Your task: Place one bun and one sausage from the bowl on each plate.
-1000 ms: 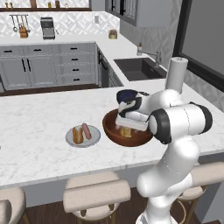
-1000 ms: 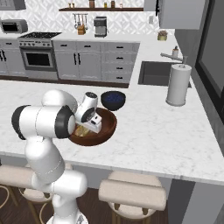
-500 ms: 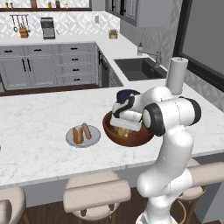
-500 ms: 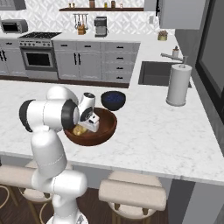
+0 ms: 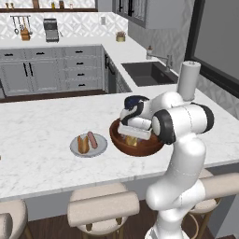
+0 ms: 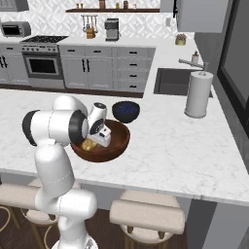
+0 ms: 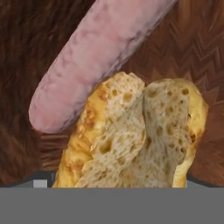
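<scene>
The wide reddish-brown bowl stands on the white counter near its front edge. My gripper reaches down inside it. In the hand view a split, crusty bun lies right in front of the hand. My open jaws stand wide on either side of the bun. A pink sausage lies slanted just beyond the bun on the bowl's wooden floor. Left of the bowl, a light grey plate holds a bun and a sausage.
A smaller dark blue bowl sits just behind the big bowl. A paper towel roll stands to the right near the sink. Stools line the counter's near side.
The hand has shifted a little to the left inside the big bowl, still at the bun. The bowls and the grey plate have stayed put.
</scene>
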{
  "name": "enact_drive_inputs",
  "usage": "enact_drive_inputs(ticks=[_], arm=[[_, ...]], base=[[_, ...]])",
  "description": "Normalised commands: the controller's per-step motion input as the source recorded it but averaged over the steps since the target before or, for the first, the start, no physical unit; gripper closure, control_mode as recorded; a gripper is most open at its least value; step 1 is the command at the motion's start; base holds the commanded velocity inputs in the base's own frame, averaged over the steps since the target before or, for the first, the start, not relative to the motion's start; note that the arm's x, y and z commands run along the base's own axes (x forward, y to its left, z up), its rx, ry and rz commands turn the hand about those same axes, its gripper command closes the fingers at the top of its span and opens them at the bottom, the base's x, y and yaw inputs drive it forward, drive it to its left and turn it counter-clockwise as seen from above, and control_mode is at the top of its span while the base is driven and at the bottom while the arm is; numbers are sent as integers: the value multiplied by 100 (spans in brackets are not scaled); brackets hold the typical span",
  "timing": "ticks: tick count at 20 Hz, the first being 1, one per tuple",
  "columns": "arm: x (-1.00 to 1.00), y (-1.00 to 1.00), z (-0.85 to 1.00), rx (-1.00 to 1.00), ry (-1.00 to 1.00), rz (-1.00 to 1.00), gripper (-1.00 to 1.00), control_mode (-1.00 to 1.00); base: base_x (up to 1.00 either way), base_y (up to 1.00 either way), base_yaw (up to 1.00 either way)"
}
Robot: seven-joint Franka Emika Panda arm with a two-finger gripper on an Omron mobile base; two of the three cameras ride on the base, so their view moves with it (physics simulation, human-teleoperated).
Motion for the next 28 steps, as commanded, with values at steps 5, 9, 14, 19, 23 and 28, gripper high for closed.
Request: enact_drive_inputs(ticks=[5, 9, 14, 19, 23, 28], arm=[[-53, -7, 76, 0, -2, -1, 100, -100], [-92, -10, 100, -11, -15, -2, 100, -100], [-100, -2, 87, -28, -18, -1, 100, -100], [-100, 8, 14, -17, -17, 2, 100, -100], [-25, 14, 0, 0, -5, 4, 100, 100], [0, 0, 0, 0, 0, 0, 100, 100]], base=[[0, 0, 0], [0, 0, 0], [0, 0, 0], [0, 0, 0], [-48, 74, 9], [-12, 100, 2]])
